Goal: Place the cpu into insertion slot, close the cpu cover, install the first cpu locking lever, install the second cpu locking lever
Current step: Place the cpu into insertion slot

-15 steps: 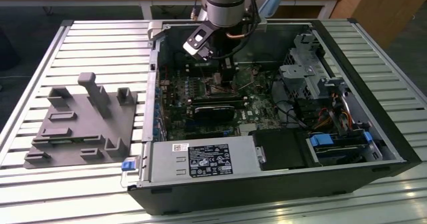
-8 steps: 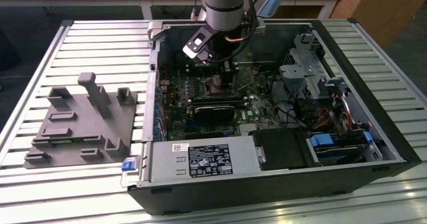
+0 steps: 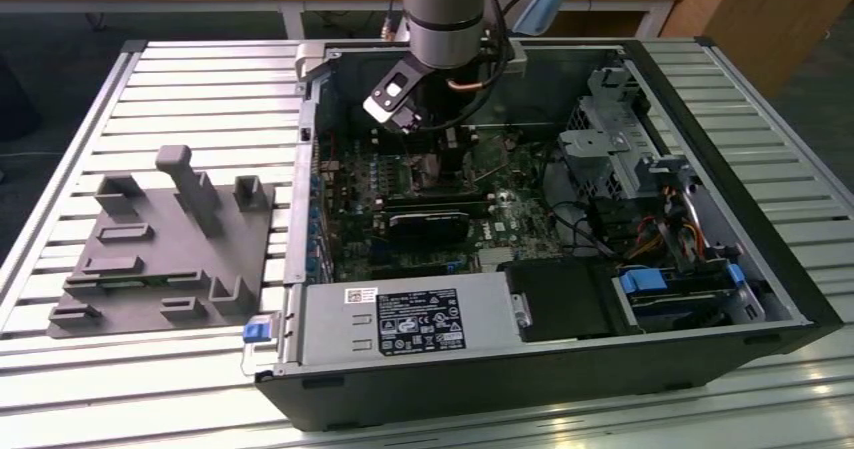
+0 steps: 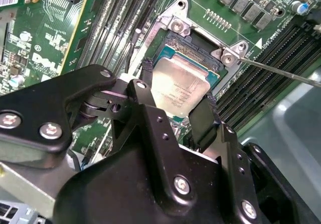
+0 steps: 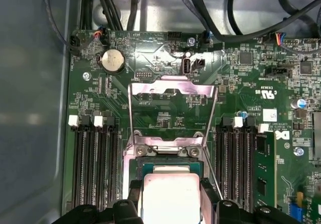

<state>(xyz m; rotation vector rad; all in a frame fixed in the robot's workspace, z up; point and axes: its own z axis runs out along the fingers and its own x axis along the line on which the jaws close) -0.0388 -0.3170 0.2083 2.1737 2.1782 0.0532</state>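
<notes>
A: Fingers [image 4: 202, 123]?
B: Clamped on the cpu [image 4: 178, 86], one against each opposite edge. The chip lies flat between them.
A: Position?
B: In or just over the insertion slot [image 4: 190, 44]; cannot tell which. Beyond it, the cpu cover [image 5: 173, 88] stands swung open. Farther out, the computer case [image 3: 534, 389] rests on the slatted surface [image 3: 200, 79].

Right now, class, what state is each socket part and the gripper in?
cpu: gripped, at the slot.
slot: uncovered.
cover: swung open.
lever: unlatched.
gripper: shut on the cpu.
</notes>
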